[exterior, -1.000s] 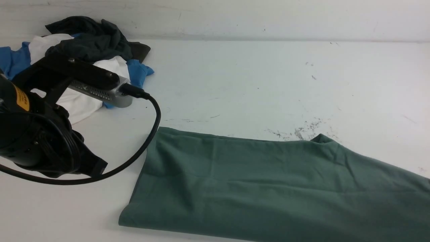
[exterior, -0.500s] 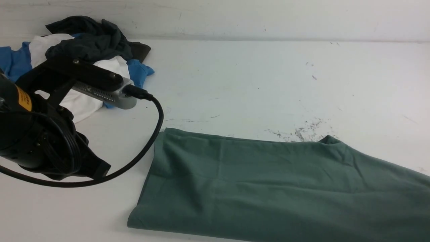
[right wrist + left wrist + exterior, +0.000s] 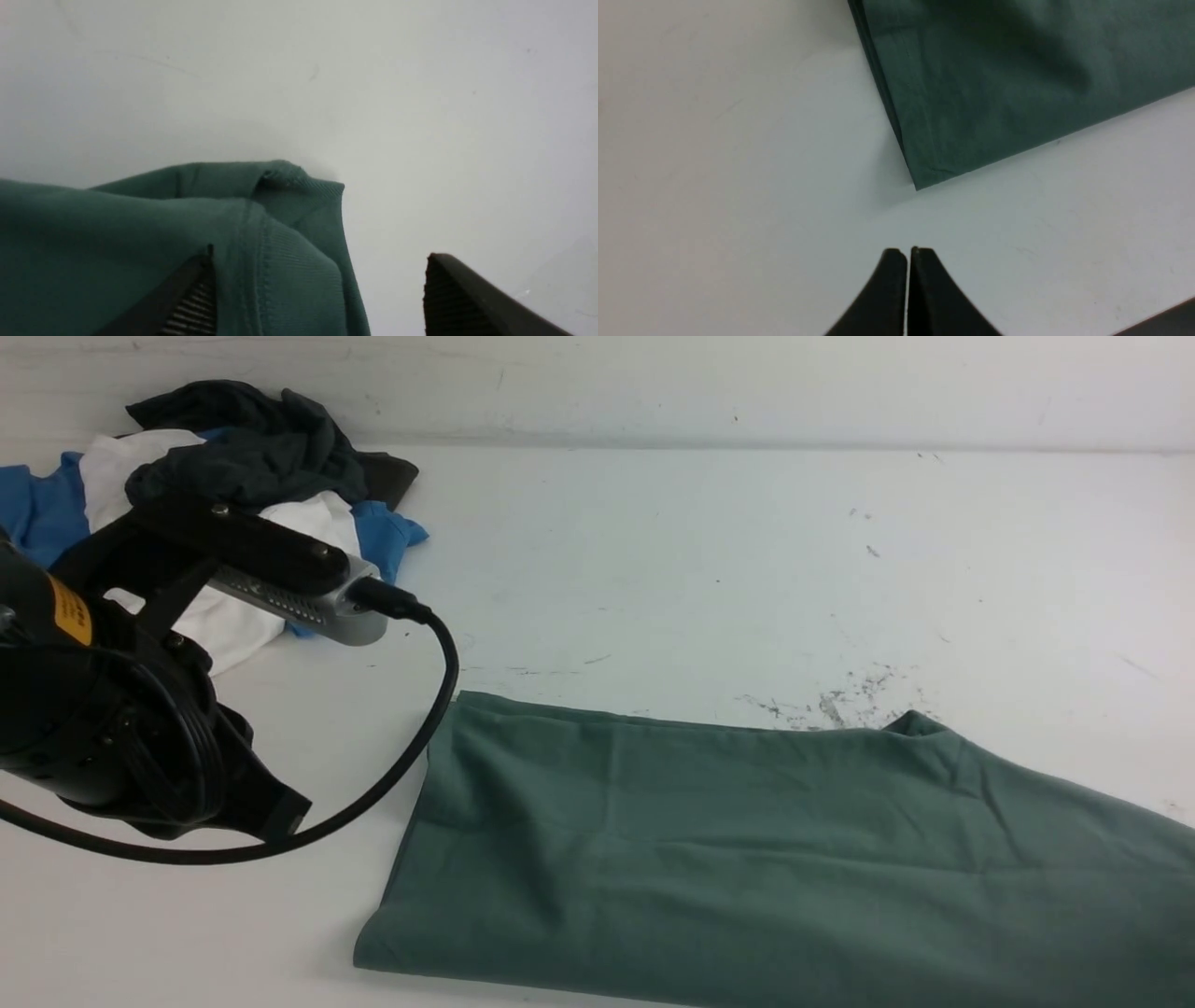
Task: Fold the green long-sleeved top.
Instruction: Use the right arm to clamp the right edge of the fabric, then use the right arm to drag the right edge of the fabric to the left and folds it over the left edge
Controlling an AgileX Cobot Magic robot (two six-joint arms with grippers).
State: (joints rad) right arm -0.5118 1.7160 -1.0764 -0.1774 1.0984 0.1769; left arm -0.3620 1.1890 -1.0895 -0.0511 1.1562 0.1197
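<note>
The green long-sleeved top [image 3: 747, 859] lies folded into a long band across the near table, and its right end runs out of the front view. My left gripper [image 3: 278, 810] hangs just left of the top's near left corner. In the left wrist view it [image 3: 908, 253] is shut and empty over bare table, a short way from that corner [image 3: 924, 175]. My right gripper [image 3: 320, 273] is open. The top's ribbed neck edge [image 3: 299, 186] lies by one finger [image 3: 196, 294], and the other finger [image 3: 460, 294] is over bare table. The right gripper is out of the front view.
A heap of blue, white and dark grey garments [image 3: 233, 467] sits at the far left, behind my left arm. A black cable [image 3: 439, 691] loops from the left wrist down to the top's left edge. Dark scuff marks [image 3: 840, 700] lie behind the top.
The top slid a little to the right, then stopped. My left arm drifted slightly right and down. The left gripper stayed beside the top's left end.
</note>
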